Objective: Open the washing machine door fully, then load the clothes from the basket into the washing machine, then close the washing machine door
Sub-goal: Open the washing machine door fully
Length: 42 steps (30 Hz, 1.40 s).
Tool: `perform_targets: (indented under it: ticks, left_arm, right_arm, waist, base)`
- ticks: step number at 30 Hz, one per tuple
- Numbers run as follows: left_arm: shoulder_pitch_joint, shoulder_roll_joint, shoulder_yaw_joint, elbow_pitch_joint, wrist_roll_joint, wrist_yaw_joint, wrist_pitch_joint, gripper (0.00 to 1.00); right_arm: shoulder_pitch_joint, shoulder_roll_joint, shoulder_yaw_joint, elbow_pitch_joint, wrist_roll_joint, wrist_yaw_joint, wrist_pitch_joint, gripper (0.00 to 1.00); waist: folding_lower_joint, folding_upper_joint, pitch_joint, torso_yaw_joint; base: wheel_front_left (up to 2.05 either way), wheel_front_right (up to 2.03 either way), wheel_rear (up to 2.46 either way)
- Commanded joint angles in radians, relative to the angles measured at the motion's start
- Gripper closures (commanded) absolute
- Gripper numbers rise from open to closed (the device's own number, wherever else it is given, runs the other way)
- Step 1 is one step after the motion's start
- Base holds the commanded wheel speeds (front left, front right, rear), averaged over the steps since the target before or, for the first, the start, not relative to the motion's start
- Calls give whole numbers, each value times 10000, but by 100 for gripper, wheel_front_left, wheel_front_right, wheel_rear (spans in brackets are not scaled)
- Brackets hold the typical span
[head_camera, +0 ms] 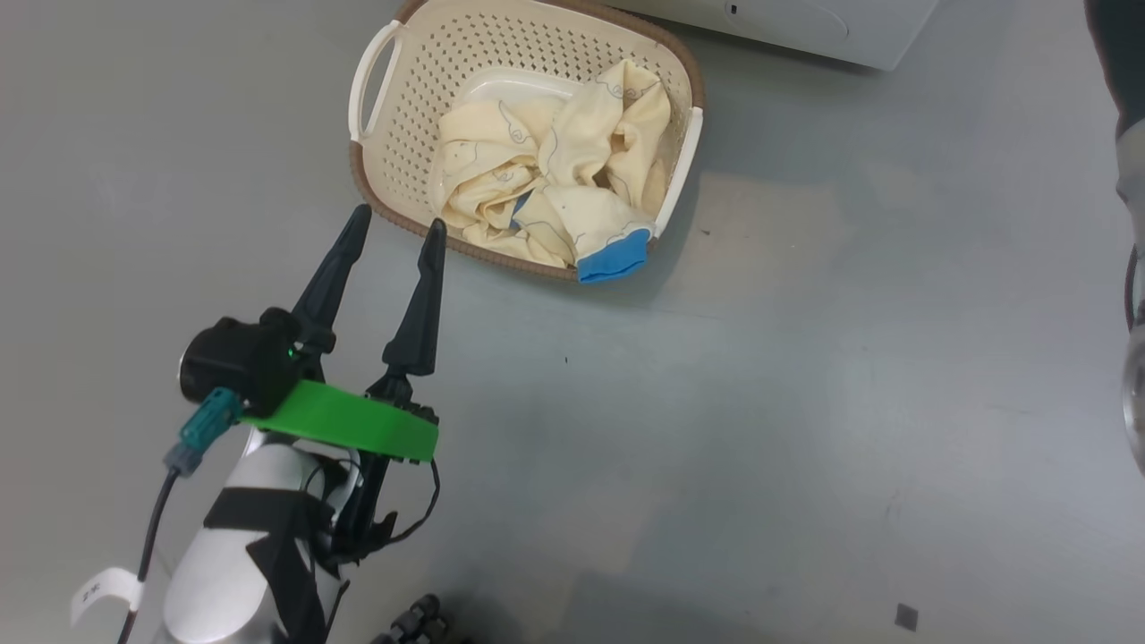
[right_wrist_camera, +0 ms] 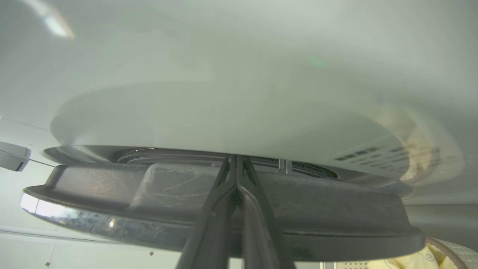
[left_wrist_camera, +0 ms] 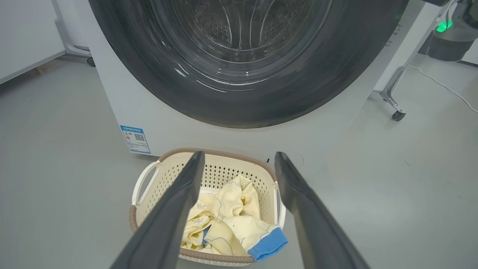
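Note:
The cream basket [head_camera: 402, 116] stands on the grey floor in front of the white washing machine [head_camera: 805, 27], holding crumpled cream-yellow clothes [head_camera: 572, 152] with a blue cuff over its near rim. My left gripper [head_camera: 397, 217] is open and empty, just short of the basket's near-left rim. The left wrist view shows the gripper [left_wrist_camera: 239, 154] above the basket [left_wrist_camera: 224, 172] and clothes [left_wrist_camera: 231, 209], facing the washing machine door [left_wrist_camera: 306, 97]. In the right wrist view the door [right_wrist_camera: 336, 209] stands slightly ajar from the machine front [right_wrist_camera: 239, 74]. My right gripper [right_wrist_camera: 237, 158] is shut, its tips in that gap.
A metal stand leg with a caster [left_wrist_camera: 397, 114] and a white cable [left_wrist_camera: 448, 87] lie right of the machine. My right arm cuts the head view's right edge. Open grey floor spreads right of the basket.

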<state>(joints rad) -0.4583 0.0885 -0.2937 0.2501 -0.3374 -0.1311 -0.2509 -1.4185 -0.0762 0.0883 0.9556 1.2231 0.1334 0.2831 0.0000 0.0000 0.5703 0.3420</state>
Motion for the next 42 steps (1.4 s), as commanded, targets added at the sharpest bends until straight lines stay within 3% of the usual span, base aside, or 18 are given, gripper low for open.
perform_targets:
  ticks: [1,25,42]
  left_arm:
    - [-195,232,300,-238,-105,4,-109,0]
    - [-112,78,439,-247,-15,4,-109,0]
    - [152,50,562,-252,149,4,-109,0]
  right_arm:
    - [-534,259,123,-193,354,-27,140,100]
    - [-995,260,1106,1372,2536,-27,658,100]
    - [-510,260,2775,2072,3680,-27,1424,100]
  waist:
    - [0,0,5,59]
    - [0,0,-190,172]
    - [0,0,-734,-34]
  base:
    - [0,0,0]
    - [0,0,0]
    - [0,0,0]
